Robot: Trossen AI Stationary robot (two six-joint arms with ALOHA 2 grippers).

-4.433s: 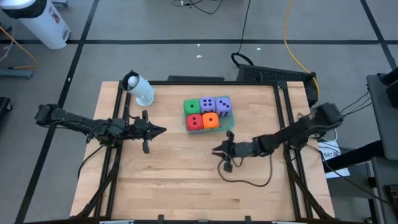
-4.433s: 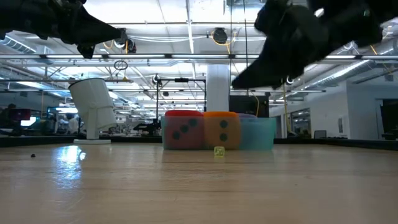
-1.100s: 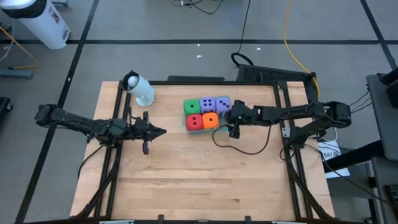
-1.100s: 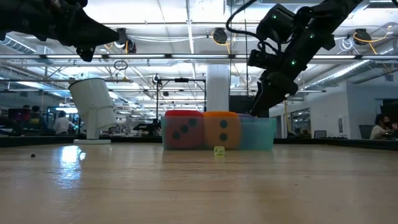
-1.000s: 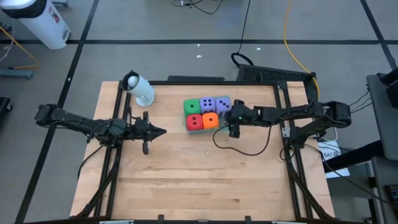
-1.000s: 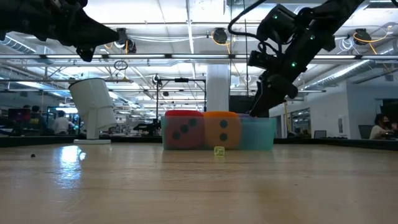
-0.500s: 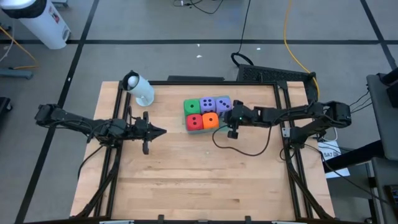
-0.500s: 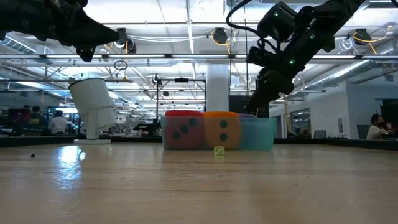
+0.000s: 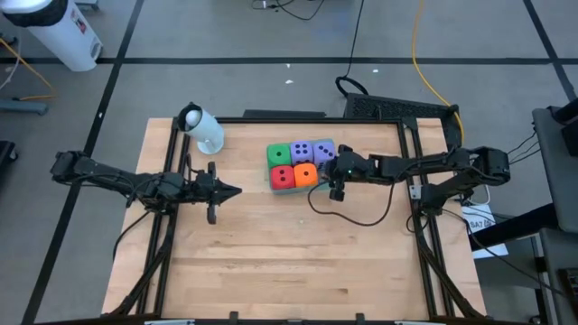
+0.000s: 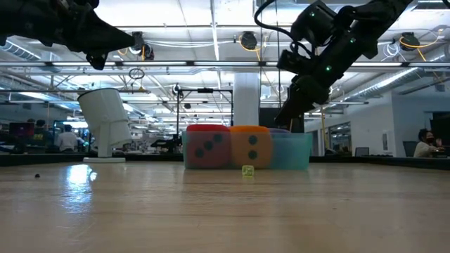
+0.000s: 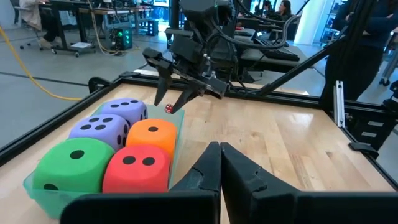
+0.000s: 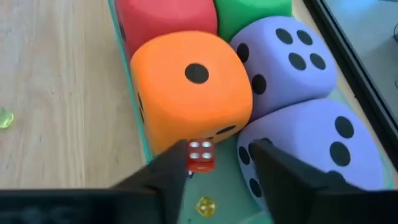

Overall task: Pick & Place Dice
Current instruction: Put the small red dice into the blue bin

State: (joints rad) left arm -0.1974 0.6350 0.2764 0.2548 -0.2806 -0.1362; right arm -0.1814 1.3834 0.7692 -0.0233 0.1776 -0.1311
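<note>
Right wrist view: soft rounded orange die (image 12: 189, 87).

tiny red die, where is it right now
In the right wrist view the tiny red die sits between the right claw fingers, open around it, beside the orange die over the green tray.

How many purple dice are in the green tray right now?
2. One purple die sits behind the orange die, next to the green die; the other purple die is at the tray's corner nearest the right gripper. None seem hidden.
</note>
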